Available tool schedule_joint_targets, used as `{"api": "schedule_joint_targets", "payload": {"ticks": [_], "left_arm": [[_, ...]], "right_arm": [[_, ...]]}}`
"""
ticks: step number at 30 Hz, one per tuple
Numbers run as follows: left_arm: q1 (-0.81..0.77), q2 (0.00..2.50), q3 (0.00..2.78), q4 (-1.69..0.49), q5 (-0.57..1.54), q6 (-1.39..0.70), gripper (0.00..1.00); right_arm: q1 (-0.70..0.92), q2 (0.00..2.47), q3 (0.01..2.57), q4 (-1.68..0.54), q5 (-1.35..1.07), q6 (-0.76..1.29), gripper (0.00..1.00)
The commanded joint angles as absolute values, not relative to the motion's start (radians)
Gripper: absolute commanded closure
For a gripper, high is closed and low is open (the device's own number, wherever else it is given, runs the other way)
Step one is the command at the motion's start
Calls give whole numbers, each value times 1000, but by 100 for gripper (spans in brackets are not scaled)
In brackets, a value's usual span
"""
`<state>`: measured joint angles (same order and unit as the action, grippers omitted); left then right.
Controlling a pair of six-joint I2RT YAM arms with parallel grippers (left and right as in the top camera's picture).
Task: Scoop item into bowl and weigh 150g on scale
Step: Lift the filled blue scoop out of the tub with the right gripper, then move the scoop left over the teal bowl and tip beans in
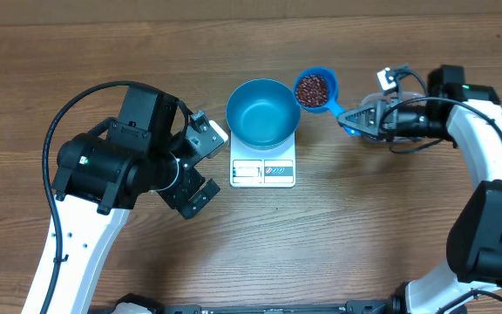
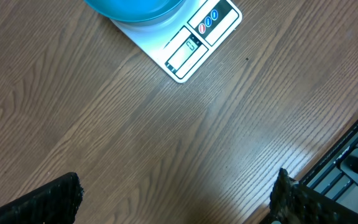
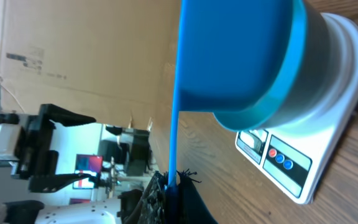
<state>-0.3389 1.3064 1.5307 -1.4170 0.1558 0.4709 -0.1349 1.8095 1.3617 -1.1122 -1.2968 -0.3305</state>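
Observation:
The bright blue bowl stands on the white scale at mid-table, and its inside looks bare. Just off its upper-right rim hangs a small blue scoop filled with dark red-brown beans. My right gripper is shut on the scoop's handle. From the right wrist I see the scoop's underside, its thin handle pinched in the gripper, and the scale beyond. My left gripper is open left of the scale, its fingers wide apart over bare wood; the scale's display shows ahead.
A faint clear container edge shows under my right gripper. The table's front edge with a black rail lies near the left gripper. Cardboard and equipment stand beyond the table.

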Motion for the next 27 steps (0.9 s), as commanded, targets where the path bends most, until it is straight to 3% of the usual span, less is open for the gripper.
{"api": "schedule_joint_targets", "payload": {"ticks": [1,27], "left_arm": [[-341,1296,1552,-1416,157,471,1],[-341,1296,1552,-1416,157,471,1]], "right_arm": [[-84,1816,1399,-1033,-1253,-212,96],[173,1816,1507,-943,-749,-316,96]]}}
